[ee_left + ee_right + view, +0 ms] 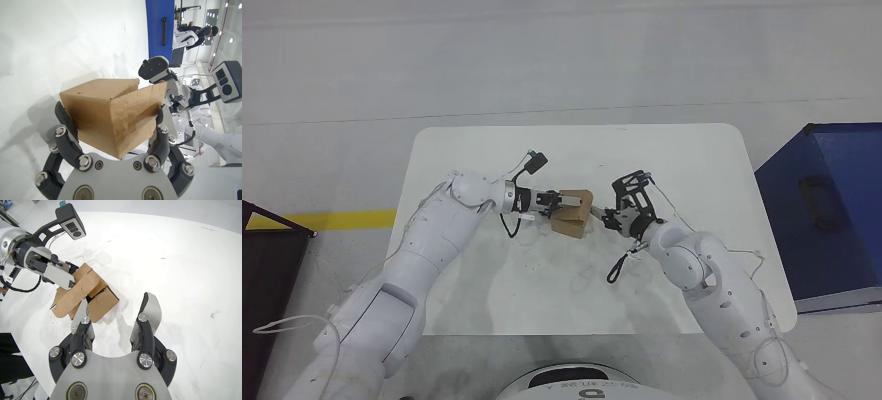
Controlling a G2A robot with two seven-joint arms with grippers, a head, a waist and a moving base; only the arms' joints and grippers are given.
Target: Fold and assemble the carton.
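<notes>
A: So, from the left: what is out there?

B: From above, a yellow stripe (342, 218) on the floor, then the white table (692, 160). The left gripper (547, 203) comes in over the table's middle. Its wrist view fills in the detail: the jaws are wide open around the carton (98, 106). One dark pad (64, 117) is on a side wall, and the other is on the opposite face, by a loose flap.

A: And where is the carton?

B: Mid-table, between the two grippers. It looks small and brown from above. The right wrist view adds detail: the carton is half folded, with its low edge on the table. A long flap lies across the top, with a torn, dark gap beneath it.

A: And the right gripper (607, 218)?

B: Just right of the carton. Its own view shows the jaws spread wide with nothing between them. One finger (83, 309) reaches to the dark gap, and the other (149, 306) stands apart over bare table. I cannot tell whether the near finger touches the card.

A: Does the left wrist view add anything there?

B: Yes, a padded fingertip of the right gripper rising just behind the upstanding flap.

A: Farther right?

B: A blue bin (832, 215), off the table's right edge.
</notes>
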